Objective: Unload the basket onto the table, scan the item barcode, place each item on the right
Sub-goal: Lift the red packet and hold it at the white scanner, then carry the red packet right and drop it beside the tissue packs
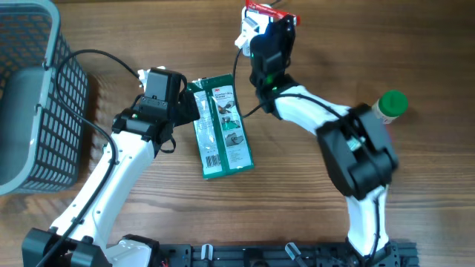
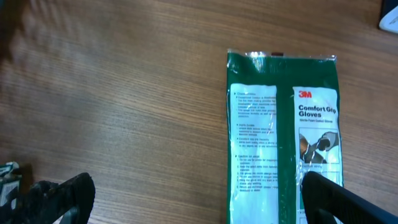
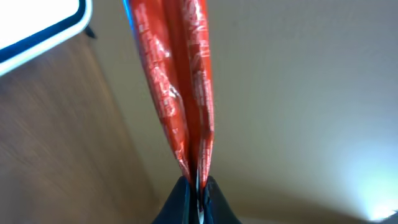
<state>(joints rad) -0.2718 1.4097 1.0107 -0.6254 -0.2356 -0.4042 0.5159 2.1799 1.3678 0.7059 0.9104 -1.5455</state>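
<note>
Red packet (image 3: pixel 180 93) pinched by one edge in the tightly closed right tool (image 3: pixel 196 183), at the far edge of the desk (image 1: pixel 148 30) beside a white scanner (image 1: pixel 245 33). Left tool (image 2: pixel 199 205) spread wide, empty, at a green glove pack (image 1: pixel 223 130) lying flat.

Left wrist view: the green glove packet (image 2: pixel 283 137) runs off the bottom edge, one corner hidden behind a dark finger (image 2: pixel 348 199) of the left gripper (image 1: pixel 191 110); its small print is too fine to read. Right wrist view: the red packet (image 3: pixel 177 81) is blurred, lettering illegible, top cropped. Overhead: the basket (image 1: pixel 44 111) is cut by the left edge; a white object (image 1: pixel 243 33), possibly a scanner, is half hidden.
</note>
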